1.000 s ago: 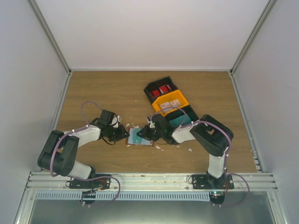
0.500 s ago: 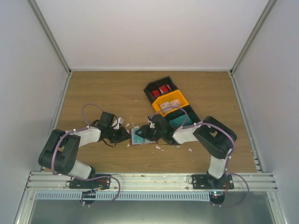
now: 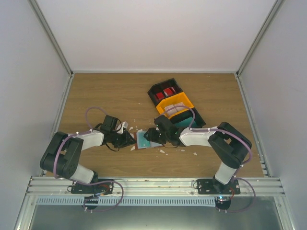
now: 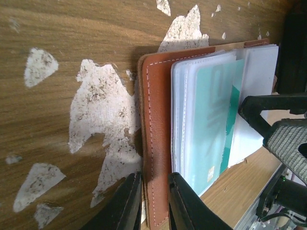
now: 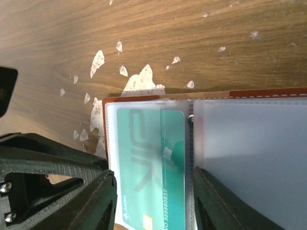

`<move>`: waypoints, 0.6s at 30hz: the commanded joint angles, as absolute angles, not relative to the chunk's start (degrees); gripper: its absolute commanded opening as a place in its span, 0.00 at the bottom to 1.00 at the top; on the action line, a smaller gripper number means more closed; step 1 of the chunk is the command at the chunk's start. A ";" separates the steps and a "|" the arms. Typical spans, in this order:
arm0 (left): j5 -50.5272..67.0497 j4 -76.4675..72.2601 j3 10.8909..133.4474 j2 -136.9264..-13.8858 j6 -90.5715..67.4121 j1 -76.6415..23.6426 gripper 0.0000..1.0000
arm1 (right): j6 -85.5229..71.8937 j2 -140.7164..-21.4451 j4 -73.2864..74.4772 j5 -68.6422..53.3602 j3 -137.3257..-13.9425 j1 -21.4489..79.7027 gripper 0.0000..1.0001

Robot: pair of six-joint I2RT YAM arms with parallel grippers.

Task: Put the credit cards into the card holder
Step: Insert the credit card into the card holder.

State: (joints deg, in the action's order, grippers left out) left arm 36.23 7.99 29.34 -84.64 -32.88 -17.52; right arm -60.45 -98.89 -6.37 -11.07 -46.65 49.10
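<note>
The card holder (image 3: 143,141) lies open on the table between both arms, its reddish-brown leather cover (image 4: 158,120) under clear sleeves. A teal credit card (image 5: 148,167) sits part-way inside the left sleeve, and it also shows through the plastic as a teal card (image 4: 211,124) in the left wrist view. My left gripper (image 4: 153,179) is shut on the leather edge of the holder. My right gripper (image 5: 153,179) stands open, one finger on each side of the teal card. More cards, red (image 3: 163,92) and pale (image 3: 175,109), lie in the tray.
A black-and-orange three-compartment bin tray (image 3: 188,102) stands just behind the right arm. White torn scraps (image 4: 100,115) litter the wood around the holder. The right gripper's black fingers (image 4: 283,129) sit over the holder's middle, at the teal card.
My right gripper has opened and let go of the teal card, which now rests in the sleeve. The right arm's elbow has swung rightwards. The left gripper keeps its hold.
</note>
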 commanded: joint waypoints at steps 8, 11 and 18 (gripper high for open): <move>35.39 9.98 27.59 -86.66 -31.91 -18.13 0.20 | -56.79 -102.39 -2.52 -12.09 -50.14 50.19 0.24; 35.52 9.80 27.51 -86.83 -31.97 -18.18 0.20 | -56.37 -102.93 -4.05 -13.72 -50.10 50.19 0.19; 35.82 9.15 27.12 -86.90 -31.91 -18.15 0.19 | -55.93 -103.50 -7.28 -16.87 -49.47 50.19 0.10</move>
State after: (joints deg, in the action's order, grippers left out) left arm 37.47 7.44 29.23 -85.25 -32.86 -17.52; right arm -56.75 -102.39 -3.97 -13.78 -49.08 49.52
